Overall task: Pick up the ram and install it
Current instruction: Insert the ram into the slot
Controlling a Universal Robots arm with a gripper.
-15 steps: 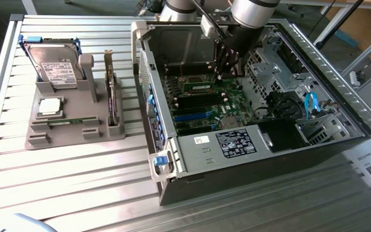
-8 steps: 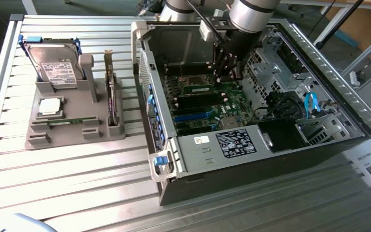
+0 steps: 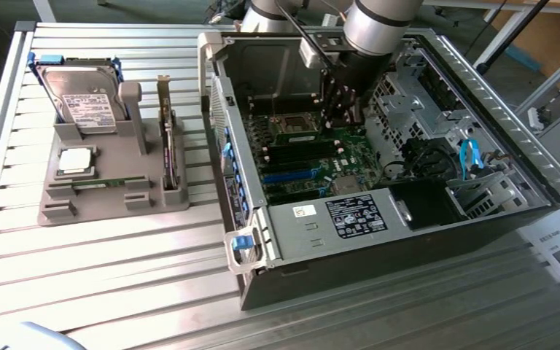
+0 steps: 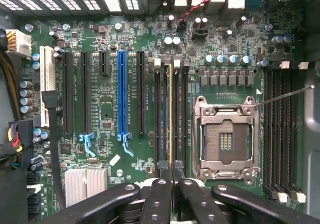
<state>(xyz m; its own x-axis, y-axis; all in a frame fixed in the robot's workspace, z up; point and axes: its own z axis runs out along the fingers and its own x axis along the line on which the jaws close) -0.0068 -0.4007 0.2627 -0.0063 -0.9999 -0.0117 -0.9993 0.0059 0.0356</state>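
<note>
My gripper (image 4: 171, 181) has its black jaws clamped on the ram (image 4: 171, 114), a thin green stick seen edge-on, lined up among the long black memory slots (image 4: 159, 119); seated or not, can't tell. Just beside: square metal CPU socket (image 4: 226, 136). Beyond, green motherboard (image 4: 107, 108), long blue slot (image 4: 121, 88), metal case (image 3: 290, 233).

Green motherboard (image 4: 150, 144), blue slot (image 4: 121, 91), black claw (image 4: 171, 169), yellowish-green ram (image 4: 171, 114) edge, silver ribbed desk (image 3: 114, 277), grey holder (image 3: 95, 197).
</note>
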